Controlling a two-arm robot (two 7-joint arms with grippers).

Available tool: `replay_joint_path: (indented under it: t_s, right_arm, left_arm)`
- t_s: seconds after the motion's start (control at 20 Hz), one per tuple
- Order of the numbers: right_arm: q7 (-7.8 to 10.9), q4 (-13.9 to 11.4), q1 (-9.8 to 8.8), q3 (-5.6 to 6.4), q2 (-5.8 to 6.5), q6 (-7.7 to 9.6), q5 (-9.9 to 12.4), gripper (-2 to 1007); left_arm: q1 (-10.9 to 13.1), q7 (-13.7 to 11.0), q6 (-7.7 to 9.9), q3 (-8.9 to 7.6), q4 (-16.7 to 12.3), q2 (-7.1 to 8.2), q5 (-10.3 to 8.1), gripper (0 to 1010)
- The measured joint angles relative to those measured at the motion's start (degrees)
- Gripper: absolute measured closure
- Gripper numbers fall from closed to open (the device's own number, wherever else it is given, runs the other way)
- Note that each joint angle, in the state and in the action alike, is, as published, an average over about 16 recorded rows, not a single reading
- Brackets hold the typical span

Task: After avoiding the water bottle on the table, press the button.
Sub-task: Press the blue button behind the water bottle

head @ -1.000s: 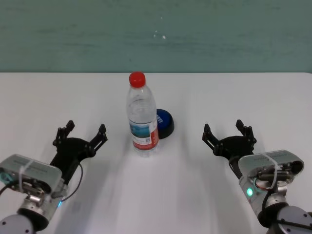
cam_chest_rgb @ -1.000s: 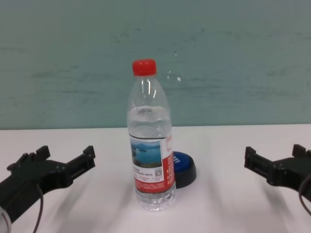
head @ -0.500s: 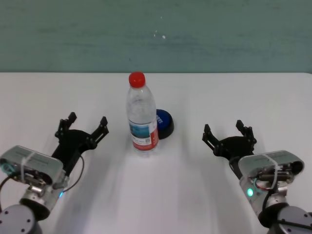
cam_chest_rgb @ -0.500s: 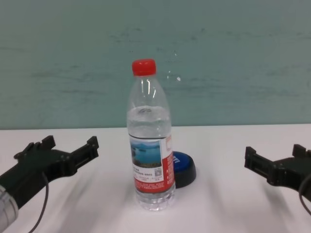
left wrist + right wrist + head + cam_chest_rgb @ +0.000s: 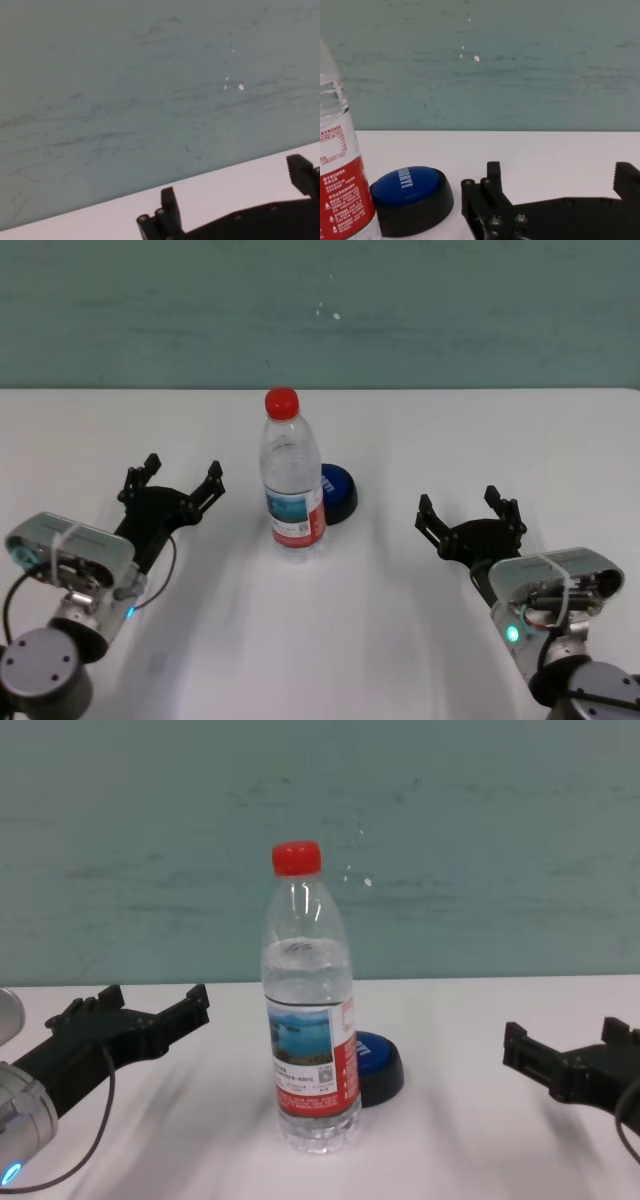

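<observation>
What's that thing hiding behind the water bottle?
A blue button on a black base sits behind the water bottle, toward the right. The bottle covers its left part.

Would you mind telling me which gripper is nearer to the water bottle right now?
The left gripper is nearer, open just to the left of the water bottle. The right gripper sits open farther off on the bottle's right.

A: What stands on the desk (image 5: 420, 430)?

B: The water bottle (image 5: 291, 475), upright near the middle. The button (image 5: 338, 493) sits just behind it, slightly to the right, partly hidden by it.

A: And the arms?

B: The left end effector (image 5: 171, 480) is left of the bottle, the right end effector (image 5: 468, 510) well to its right, nearer the robot.
</observation>
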Motion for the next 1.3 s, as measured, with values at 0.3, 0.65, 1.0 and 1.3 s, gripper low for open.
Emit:
replay_joint_path:
  t_s: [0.3, 0.65, 1.0, 1.3]
  right_arm:
    - [0.0, 0.0, 0.0, 0.0, 0.0, 0.0, 0.0, 1]
    - [0.0, 0.0, 0.0, 0.0, 0.0, 0.0, 0.0, 1]
    - [0.0, 0.0, 0.0, 0.0, 0.0, 0.0, 0.0, 1]
    - [0.0, 0.0, 0.0, 0.0, 0.0, 0.0, 0.0, 1]
  left_arm:
    - [-1.1, 0.0, -0.1, 0.23, 1.0, -0.08, -0.09, 0]
    - [-1.8, -0.1, -0.32, 0.43, 1.6, -0.08, -0.12, 0]
    - [-3.1, -0.5, -0.68, 0.67, 2.8, -0.05, -0.25, 0]
    - [-4.6, -1.1, -0.83, 0.97, 4.3, 0.0, -0.57, 0]
